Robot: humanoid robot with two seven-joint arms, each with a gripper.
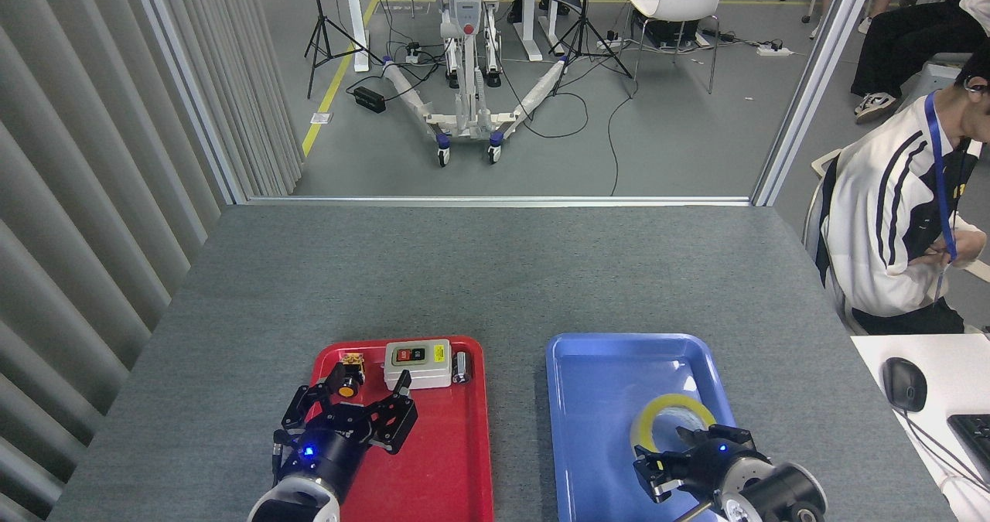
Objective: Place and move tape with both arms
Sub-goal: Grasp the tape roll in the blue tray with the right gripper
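The tape [667, 412] lies flat in the blue tray [595, 398], toward its right side, seen as a yellow ring and slightly blurred. My right gripper [696, 454] hovers over the ring's near rim and hides that part. Its fingers [732, 434] are spread, so it looks open. My left gripper [349, 402] hangs over the red tray [448, 460], open with splayed fingers and nothing between them, just short of the grey switch box [418, 363].
The red tray also holds a yellow-and-black push button [349, 387] and a small metal cylinder [462, 366]. A seated person [897, 220] is at the table's right edge. A mouse [903, 383] lies on a white desk to the right.
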